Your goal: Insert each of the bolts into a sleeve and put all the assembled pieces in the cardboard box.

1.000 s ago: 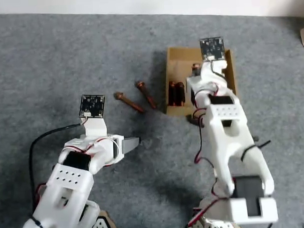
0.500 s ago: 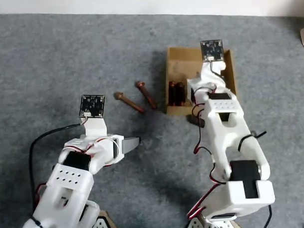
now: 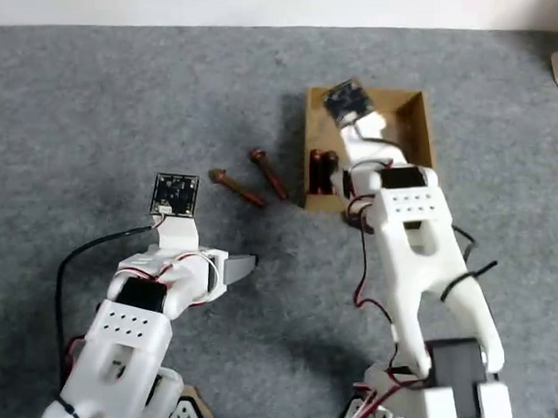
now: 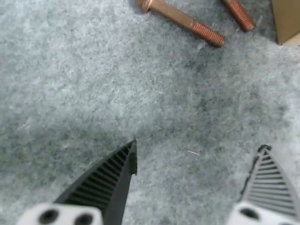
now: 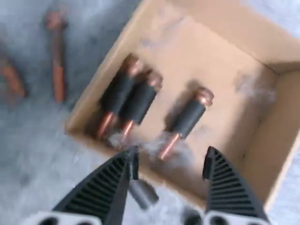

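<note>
Over the bench's middle, the left end effector (image 4: pixel 199 145) hangs wide and empty; the two loose bolts (image 4: pixel 180 21) lie just beyond it toward the far edge, slanted, threads toward the cardboard box (image 3: pixel 406 122), with open bench between. Above the box's near wall the right end effector (image 5: pixel 172 149) gapes empty over three assembled pieces (image 5: pixel 185 119), a loose sleeve (image 5: pixel 143 194) just outside that wall, likely its pick

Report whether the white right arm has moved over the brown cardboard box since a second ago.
Yes. The right arm's wrist swung from the cardboard box's right wall toward its left.
</note>
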`<state>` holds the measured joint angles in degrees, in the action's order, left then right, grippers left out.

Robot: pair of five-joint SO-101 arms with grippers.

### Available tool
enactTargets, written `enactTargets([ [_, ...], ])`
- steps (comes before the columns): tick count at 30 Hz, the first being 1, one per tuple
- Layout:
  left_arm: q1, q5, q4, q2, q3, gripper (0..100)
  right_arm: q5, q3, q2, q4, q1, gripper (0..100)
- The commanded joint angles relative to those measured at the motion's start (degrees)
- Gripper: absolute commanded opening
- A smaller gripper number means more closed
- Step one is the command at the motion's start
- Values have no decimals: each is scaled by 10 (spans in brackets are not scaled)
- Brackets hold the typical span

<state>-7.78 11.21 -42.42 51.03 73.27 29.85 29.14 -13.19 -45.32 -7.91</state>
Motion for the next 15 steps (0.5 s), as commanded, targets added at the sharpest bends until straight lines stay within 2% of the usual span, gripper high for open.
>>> enactTargets([
  [1,0,-5,-1,8,-15,361,99,-27,-52,-64,-7,203],
  [8,0,-6,-1,8,-15,361,211,-27,-57,-172,-7,203],
  [15,0,-6,-1,8,-15,361,229,-24,-60,-214,-7,203],
])
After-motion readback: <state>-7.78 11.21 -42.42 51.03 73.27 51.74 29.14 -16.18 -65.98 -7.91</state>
